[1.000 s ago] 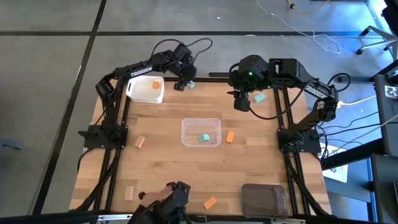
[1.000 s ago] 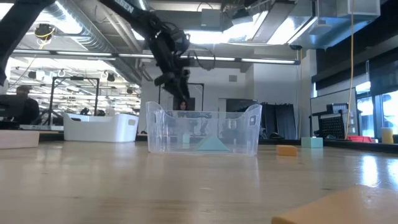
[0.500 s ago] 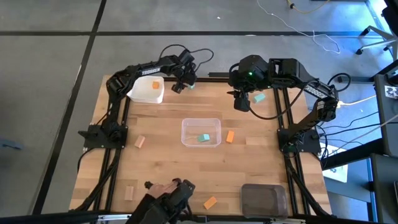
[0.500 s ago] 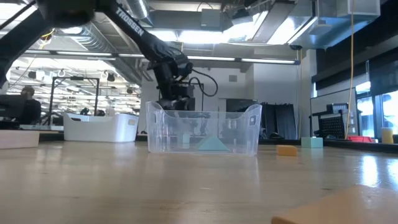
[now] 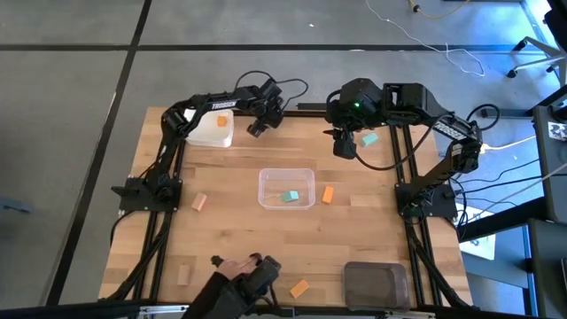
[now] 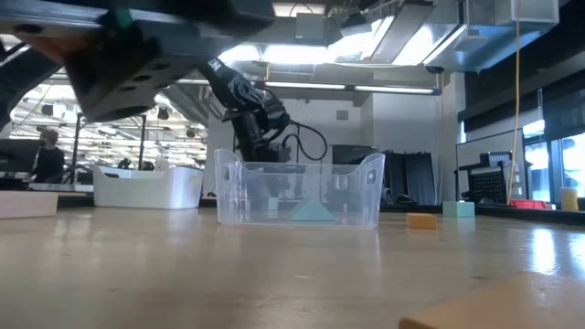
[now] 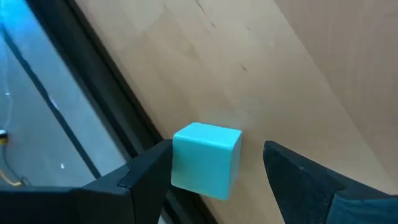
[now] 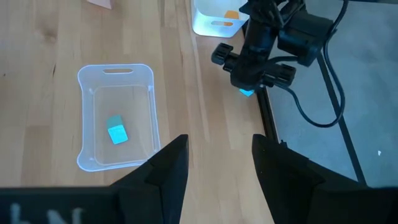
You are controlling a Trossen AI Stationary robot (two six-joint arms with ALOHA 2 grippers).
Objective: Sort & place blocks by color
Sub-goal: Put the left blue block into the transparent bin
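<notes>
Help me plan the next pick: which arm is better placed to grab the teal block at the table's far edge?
Left. The left gripper is open with the teal block between its fingers, right by the table's edge. The right gripper hangs open farther along that edge, nearer another teal block.

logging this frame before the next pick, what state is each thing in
left tool: open, fingers either side of a teal block at the table's far edge
teal block: on the table, not lifted
right tool: open, empty, held above the table
clear tub: upright, one teal block inside
white tub: upright, one orange block inside
dark tub: upright, contents unclear
</notes>
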